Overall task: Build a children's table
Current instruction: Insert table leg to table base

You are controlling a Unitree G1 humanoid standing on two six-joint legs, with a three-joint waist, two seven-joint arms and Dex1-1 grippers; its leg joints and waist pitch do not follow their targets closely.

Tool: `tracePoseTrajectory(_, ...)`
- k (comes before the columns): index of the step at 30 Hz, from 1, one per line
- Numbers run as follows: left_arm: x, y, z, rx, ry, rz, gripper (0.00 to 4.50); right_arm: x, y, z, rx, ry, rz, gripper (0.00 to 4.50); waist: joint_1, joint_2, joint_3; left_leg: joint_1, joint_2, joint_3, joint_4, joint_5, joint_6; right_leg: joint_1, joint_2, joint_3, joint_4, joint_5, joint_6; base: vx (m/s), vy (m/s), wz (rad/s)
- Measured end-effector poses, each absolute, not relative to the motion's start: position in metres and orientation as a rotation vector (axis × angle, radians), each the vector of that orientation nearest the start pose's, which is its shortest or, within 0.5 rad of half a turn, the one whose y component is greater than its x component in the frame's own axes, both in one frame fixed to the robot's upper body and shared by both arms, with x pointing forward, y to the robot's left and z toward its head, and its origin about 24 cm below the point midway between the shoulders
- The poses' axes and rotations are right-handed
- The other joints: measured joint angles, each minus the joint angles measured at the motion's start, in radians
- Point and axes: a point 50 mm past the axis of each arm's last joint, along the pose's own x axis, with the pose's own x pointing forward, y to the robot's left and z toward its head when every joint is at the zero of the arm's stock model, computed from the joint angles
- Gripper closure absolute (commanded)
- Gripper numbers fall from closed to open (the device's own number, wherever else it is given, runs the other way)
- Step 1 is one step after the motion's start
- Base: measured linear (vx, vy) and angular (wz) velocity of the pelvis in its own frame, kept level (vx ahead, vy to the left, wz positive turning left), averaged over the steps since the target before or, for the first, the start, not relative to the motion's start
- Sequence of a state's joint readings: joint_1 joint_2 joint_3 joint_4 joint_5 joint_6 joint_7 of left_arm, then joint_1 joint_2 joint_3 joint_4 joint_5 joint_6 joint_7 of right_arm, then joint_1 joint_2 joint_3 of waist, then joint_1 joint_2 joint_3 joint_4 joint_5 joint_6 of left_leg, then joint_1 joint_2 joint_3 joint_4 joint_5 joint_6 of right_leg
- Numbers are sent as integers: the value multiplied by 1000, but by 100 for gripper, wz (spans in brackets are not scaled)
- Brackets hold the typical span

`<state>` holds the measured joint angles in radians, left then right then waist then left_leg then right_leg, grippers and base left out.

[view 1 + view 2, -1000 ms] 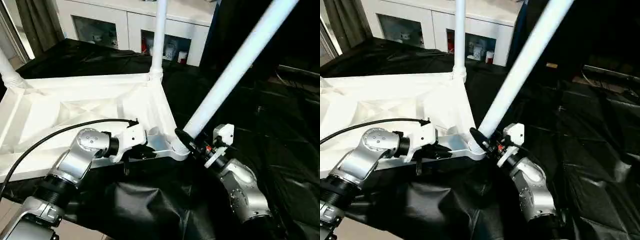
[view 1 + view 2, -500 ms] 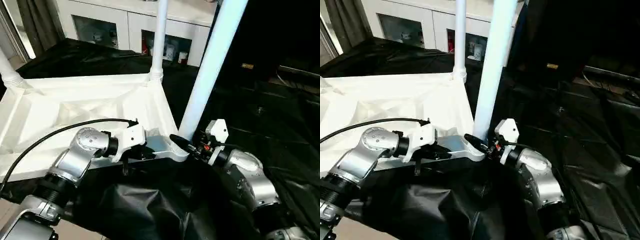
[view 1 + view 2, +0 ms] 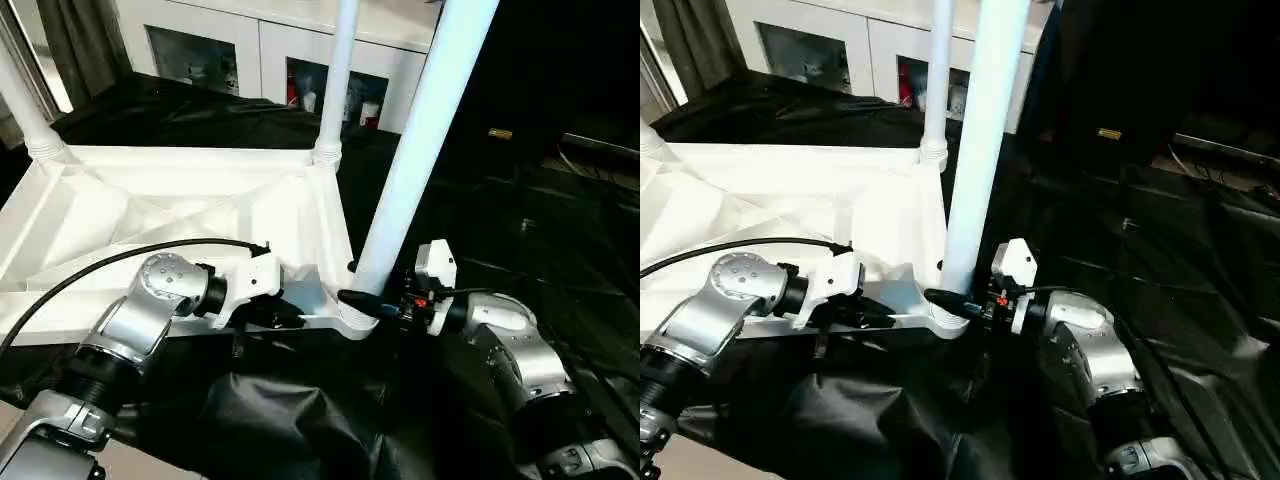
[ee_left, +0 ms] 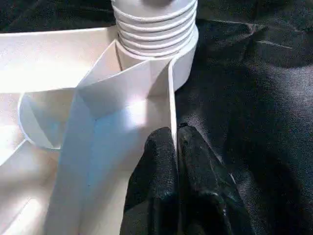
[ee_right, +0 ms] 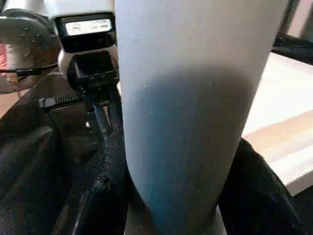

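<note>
Upside-down white tabletop lying on black cloth, ribbed underside up, in front of a white glass-door cabinet. Three legs standing in corner sockets: far-left leg, far-right leg, and thick near leg rising almost upright from the near right corner socket, leaning slightly right. Right gripper clasped around the base of the near leg just above the socket, fingers part-spread to the tube's width, one black finger showing in front of it. Left gripper pinched nearly closed on the tabletop's thin near rim, one fingertip either side of the wall, just beside the ribbed socket. Black cable arching over the left forearm.
</note>
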<state>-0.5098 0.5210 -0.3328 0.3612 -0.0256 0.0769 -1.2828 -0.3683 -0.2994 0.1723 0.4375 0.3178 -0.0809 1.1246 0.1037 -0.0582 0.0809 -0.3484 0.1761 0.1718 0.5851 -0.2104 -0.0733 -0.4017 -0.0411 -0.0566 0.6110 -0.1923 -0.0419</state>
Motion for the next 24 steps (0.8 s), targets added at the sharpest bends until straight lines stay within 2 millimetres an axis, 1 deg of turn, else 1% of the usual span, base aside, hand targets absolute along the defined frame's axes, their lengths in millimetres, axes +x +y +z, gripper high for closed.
tracePoseTrajectory(4, 298, 152, 69, 540, 404, -1424, 450, 290, -129, 50, -21, 60, 1254, 260, 0, 0, 0, 1, 1, 0, 0, 0, 0, 1, 0, -1, 0, 0, 0, 0, 0, 0)
tracePoseTrajectory(6, 300, 151, 68, 542, 405, -1405, 450, 292, -128, 50, -18, 62, 1241, 260, 0, 0, 0, 3, 1, 0, 0, 0, -1, 4, -1, -1, 1, 0, 0, 0, 0, 0)
tracePoseTrajectory(7, 303, 149, 68, 540, 410, -1381, 450, 296, -128, 49, -13, 59, 1207, 260, 0, 0, 0, 6, 1, 0, 0, 0, -1, 6, -1, -2, 0, 0, 0, 0, 0, 0)
tracePoseTrajectory(8, 307, 148, 68, 545, 416, -1345, 450, 301, -127, 47, -10, 72, 1159, 260, -1, 0, 0, 12, 0, 0, 0, 0, -1, 8, -2, -2, 1, 0, 0, 0, 0, 0)
tracePoseTrajectory(9, 309, 147, 68, 549, 420, -1326, 450, 304, -126, 47, -17, 74, 1136, 260, -1, 0, 0, 13, 0, 1, 0, 0, -1, 8, -3, -3, 0, -2, 4, 0, 0, 0)
tracePoseTrajectory(12, 323, 139, 67, 525, 447, -1210, 450, 319, -119, 45, 1, 67, 928, 260, -6, -3, 3, 19, 0, 0, -2, 0, -1, 12, -12, -14, -1, -4, 6, -36, 2, -3)
tracePoseTrajectory(14, 331, 130, 67, 521, 456, -1137, 450, 330, -113, 43, 20, 77, 773, 260, -12, -2, 3, 18, -1, 0, -4, 0, -1, 11, -16, -20, -6, -4, 6, -55, 13, -8)
tracePoseTrajectory(17, 340, 117, 66, 504, 462, -1063, 450, 340, -107, 44, 41, 87, 609, 260, -13, -1, 4, 16, -1, -1, -11, 0, -1, 12, -17, -26, -21, -4, 6, -18, 5, -3)
tracePoseTrajectory(20, 347, 103, 65, 476, 480, -984, 450, 350, -102, 44, 48, 113, 462, 260, -12, -1, 4, 16, -2, -1, -11, 1, -2, 14, -18, -27, -23, -3, 6, 0, 0, 0)
tracePoseTrajectory(24, 355, 88, 63, 449, 494, -914, 450, 359, -92, 45, 62, 143, 318, 260, -7, 0, 4, 17, -2, -1, -11, 1, -2, 17, -19, -27, -25, -3, 6, 0, 0, 0)
